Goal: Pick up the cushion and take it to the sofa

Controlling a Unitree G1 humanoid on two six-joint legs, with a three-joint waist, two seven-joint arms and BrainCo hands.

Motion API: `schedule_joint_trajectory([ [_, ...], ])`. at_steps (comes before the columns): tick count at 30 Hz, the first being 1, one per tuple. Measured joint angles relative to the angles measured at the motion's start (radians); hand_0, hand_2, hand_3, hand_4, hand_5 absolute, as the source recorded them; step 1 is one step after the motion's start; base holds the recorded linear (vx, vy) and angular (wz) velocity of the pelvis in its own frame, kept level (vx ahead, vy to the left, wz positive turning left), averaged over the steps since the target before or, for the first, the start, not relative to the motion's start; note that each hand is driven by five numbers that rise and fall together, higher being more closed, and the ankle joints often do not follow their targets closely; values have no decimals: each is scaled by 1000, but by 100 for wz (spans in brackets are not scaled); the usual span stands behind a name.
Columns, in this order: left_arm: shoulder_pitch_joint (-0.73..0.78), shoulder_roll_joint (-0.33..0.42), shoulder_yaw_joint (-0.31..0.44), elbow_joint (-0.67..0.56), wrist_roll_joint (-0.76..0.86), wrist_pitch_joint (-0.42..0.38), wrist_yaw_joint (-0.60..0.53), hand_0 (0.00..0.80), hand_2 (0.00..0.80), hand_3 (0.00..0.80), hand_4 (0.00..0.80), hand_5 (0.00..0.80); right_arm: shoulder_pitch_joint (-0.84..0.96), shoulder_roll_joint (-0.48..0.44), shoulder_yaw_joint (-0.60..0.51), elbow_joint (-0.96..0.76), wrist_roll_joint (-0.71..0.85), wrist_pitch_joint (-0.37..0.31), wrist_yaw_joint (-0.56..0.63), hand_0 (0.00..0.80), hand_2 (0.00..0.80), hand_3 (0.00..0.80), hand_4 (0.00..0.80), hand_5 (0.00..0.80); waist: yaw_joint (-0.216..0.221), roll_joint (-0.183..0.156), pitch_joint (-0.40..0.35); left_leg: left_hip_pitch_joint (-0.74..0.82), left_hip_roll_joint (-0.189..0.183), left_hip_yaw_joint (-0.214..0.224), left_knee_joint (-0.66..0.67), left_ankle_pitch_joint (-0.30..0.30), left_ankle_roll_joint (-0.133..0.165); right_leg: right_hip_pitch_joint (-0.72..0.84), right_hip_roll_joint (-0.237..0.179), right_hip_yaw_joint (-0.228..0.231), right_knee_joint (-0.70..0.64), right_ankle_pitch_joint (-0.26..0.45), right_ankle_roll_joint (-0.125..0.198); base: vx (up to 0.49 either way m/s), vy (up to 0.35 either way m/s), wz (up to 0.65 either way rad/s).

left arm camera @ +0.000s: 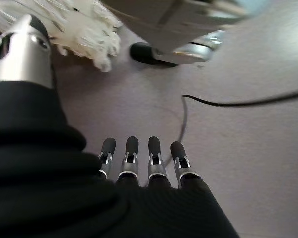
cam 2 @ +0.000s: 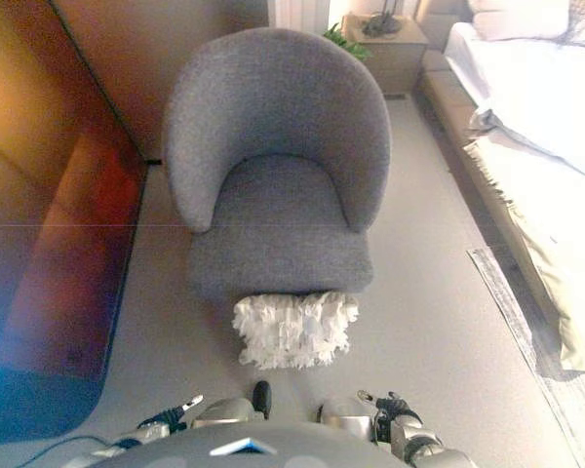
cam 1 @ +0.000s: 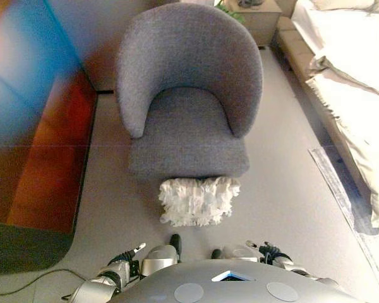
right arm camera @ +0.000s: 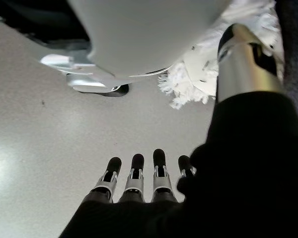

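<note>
The cushion [cam 1: 199, 201] lies on the floor [cam 1: 284, 202], touching the front edge of the grey armchair [cam 1: 188, 101] and partly leaning against it. It is white, and its whole cover is made of ruffled, frilly strips. Neither hand touches it.

The left hand [left arm camera: 139, 163] hangs low in front of the armchair, a little on the near side of the cushion. In the left wrist view its fingers [left arm camera: 131, 148] are straight and lie side by side, with the thumb apart, and they hold nothing. The right hand [right arm camera: 139, 173] is at the same side of the armchair, also low; its fingers [right arm camera: 159, 161] are straight in a row and empty too.

I think the cushion is light and very soft, so it will fold and sag when it is lifted. The loose frills can slip or pull out between the fingers, so a pinch on the frills alone seems not safe. It looks better to take it from both short ends, one hand on each side, and press inward to the filling.

Beside the armchair, on its right, a bed [cam 1: 354, 88] with pale covers is visible.
</note>
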Motion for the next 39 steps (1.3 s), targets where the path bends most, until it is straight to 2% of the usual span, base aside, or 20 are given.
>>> schedule_joint_trajectory([
  [2, -12, 6, 2, -9, -18, -29, 23, 0, 0, 0, 0, 0, -14, -7, 0, -11, 0, -11, -10, 0, 0, 0, 0, 0, 0, 8, 0, -30, 18, 0, 17, -1, -16, -10, 22, 0, -35, 21, -10, -50, -65, -16],
  [6, -56, -12, -4, -28, -31, -100, 44, 0, 0, 0, 0, 0, -41, -50, 2, -31, 7, -49, -31, 0, 0, 0, 0, 0, -1, 45, 17, -121, 42, -2, 90, -7, -45, -50, 50, -1, -53, 58, -35, -117, -118, -1],
  [8, -86, -11, -7, -50, -30, -141, 45, 0, 0, 0, 0, 0, -74, -73, 3, -33, 9, -74, -48, 0, 0, 0, 0, 0, 0, 56, 39, -161, 49, -6, 114, -8, -49, -77, 57, -9, -49, 65, -43, -169, -104, 8],
  [11, -137, -8, -67, -90, -29, -199, 68, 0, 0, 0, 0, 0, -138, -99, 29, -54, 6, -118, -100, 0, 0, 0, 0, 0, 0, 64, 73, -253, 57, -8, 158, -7, -53, -169, 63, -9, -15, 65, -48, -231, -66, 1],
  [13, -190, -8, -111, -132, -29, -230, 102, 0, 0, 0, 0, 0, -205, -114, 49, -73, -5, -138, -147, 0, 0, 0, 0, 0, 2, 74, 124, -312, 57, -16, 171, 6, -53, -232, 66, -10, 22, 68, -47, -162, -68, 1],
  [20, -384, -1, -150, -163, -34, -236, 172, 0, 0, 0, 0, 0, -437, -113, 124, -104, -71, -147, -327, 0, 0, 0, 0, 0, 1, 77, 285, -449, 58, -32, 177, 60, -58, -407, 63, -21, 122, 71, -64, -165, -55, 5],
  [24, -445, -1, -179, -166, -33, -237, 172, 0, 0, 0, 0, 0, -528, -111, 164, -116, -98, -141, -378, 0, 0, 0, 0, 0, 0, 77, 340, -508, 56, -33, 195, 67, -56, -477, 58, -20, 162, 70, -68, -118, -27, 2],
  [28, -490, -6, -200, -167, -31, -255, 172, 0, 0, 0, 0, 0, -590, -110, 171, -136, -98, -133, -412, 0, 0, 0, 0, 0, -2, 74, 375, -547, 53, -34, 199, 74, -52, -526, 50, -19, 188, 66, -68, -86, -8, 2],
  [36, -567, -7, -267, -190, -26, -299, 214, 0, 0, 0, 0, 0, -663, -110, 198, -152, -89, -134, -450, 0, 0, 0, 0, 0, -6, 61, 391, -660, 38, -36, 210, 96, -44, -667, 34, -9, 255, 61, -65, -51, 5, 1],
  [39, -593, -7, -285, -210, 36, -330, 246, 0, 0, 0, 0, 0, -674, -110, 199, -164, -89, -135, -471, 0, 0, 0, 0, 0, -8, 56, 395, -699, 34, -35, 211, 101, -39, -711, 35, 1, 266, 62, -64, -10, 7, 0],
])
